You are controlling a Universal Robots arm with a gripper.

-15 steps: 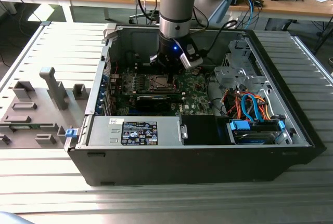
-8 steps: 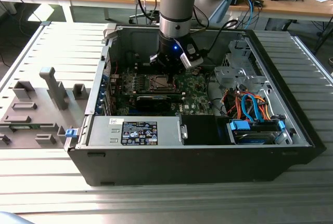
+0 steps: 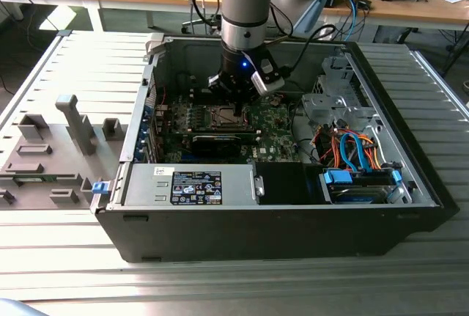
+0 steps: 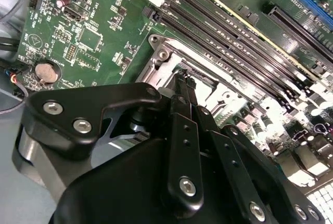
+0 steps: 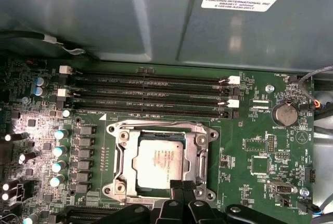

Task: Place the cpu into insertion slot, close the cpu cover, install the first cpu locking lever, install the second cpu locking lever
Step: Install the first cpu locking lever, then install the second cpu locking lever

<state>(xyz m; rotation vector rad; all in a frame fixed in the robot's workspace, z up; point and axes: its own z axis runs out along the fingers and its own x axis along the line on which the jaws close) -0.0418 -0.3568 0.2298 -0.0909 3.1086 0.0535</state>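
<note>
Gripper (image 5: 182,186) hangs low inside open computer case (image 3: 410,206), jaws together at socket edge. Cpu (image 5: 158,162) sits in insertion slot (image 5: 120,136) just beyond fingertips, cpu cover (image 5: 200,159) framing it.

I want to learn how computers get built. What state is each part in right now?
cpu, lying flat in the insertion slot.
cpu cover, down over the cpu's edges.
hand, shut, tip at the cover's edge.
memory slots, empty but for one stick.
computer case, open on top.
</note>
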